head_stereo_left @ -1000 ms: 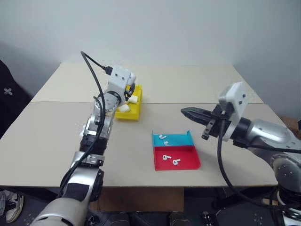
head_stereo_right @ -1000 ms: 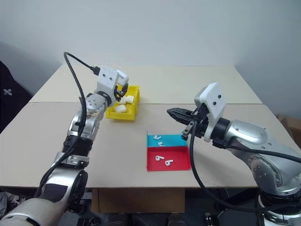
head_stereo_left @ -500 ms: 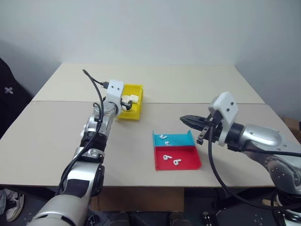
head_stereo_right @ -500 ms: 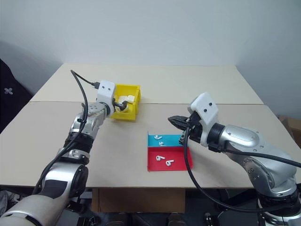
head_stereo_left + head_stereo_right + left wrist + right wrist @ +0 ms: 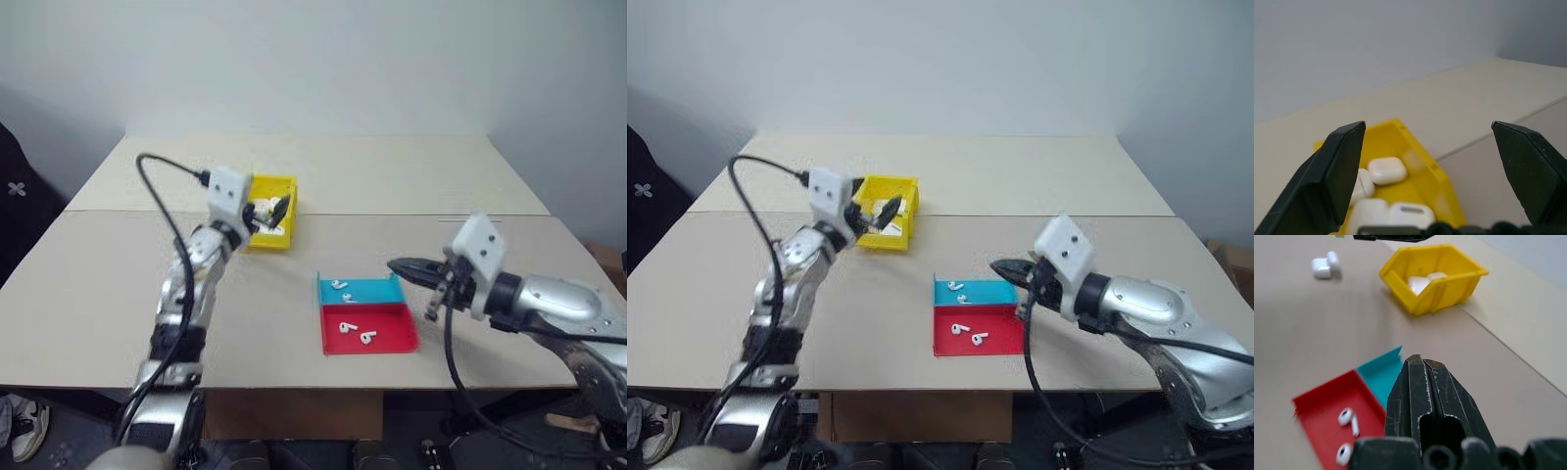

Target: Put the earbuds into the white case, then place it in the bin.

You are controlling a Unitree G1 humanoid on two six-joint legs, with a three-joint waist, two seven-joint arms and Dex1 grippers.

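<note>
Left wrist view — left hand (image 5: 1430, 171) spread wide, empty, over bin (image 5: 1422, 169).

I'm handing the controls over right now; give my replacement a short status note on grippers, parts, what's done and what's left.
Left gripper: open, empty, by the yellow bin.
Right gripper: shut, empty, beside the blue tray.
Several white cases lie in the bin. One open case sits on the table, apart from the bin.
Two earbuds lie in the blue tray, two more in the red tray.
Left: load earbuds into the open case, shut it, bin it.
</note>
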